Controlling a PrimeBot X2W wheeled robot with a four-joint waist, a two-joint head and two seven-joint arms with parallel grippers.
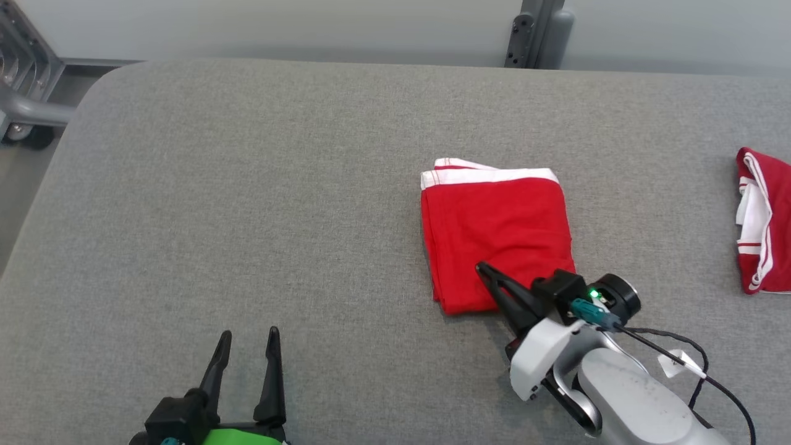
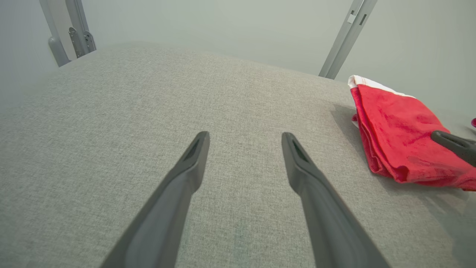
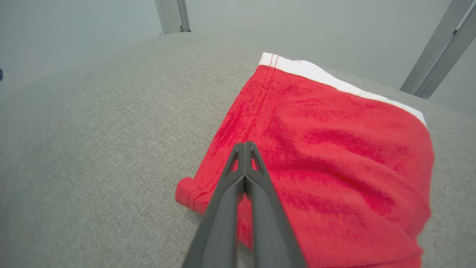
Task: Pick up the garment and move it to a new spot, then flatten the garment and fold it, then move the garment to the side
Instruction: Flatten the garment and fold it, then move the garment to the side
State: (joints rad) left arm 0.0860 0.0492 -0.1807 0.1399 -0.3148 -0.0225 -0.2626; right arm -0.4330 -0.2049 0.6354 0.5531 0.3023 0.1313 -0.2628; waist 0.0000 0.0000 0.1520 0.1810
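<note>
Folded: red white-banded cloth garment [image 1: 497, 238].
Left gripper [image 1: 249, 334]: spread, empty.
Right gripper [image 1: 481, 267]: closed atop it.
Remaining: likely sideways move.

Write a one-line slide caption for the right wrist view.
Right gripper, shut, over the near end of the folded red garment, white-banded at its far edge, on the grey table.

You are seeing the folded garment [image 1: 497, 238] lying on the table [image 1: 247, 216], right of centre. Your right gripper [image 1: 482, 269] is hanging over its near edge. Your left gripper [image 1: 247, 337] is sitting well apart to the left. A second garment [image 1: 763, 222] is lying at the far right.
</note>
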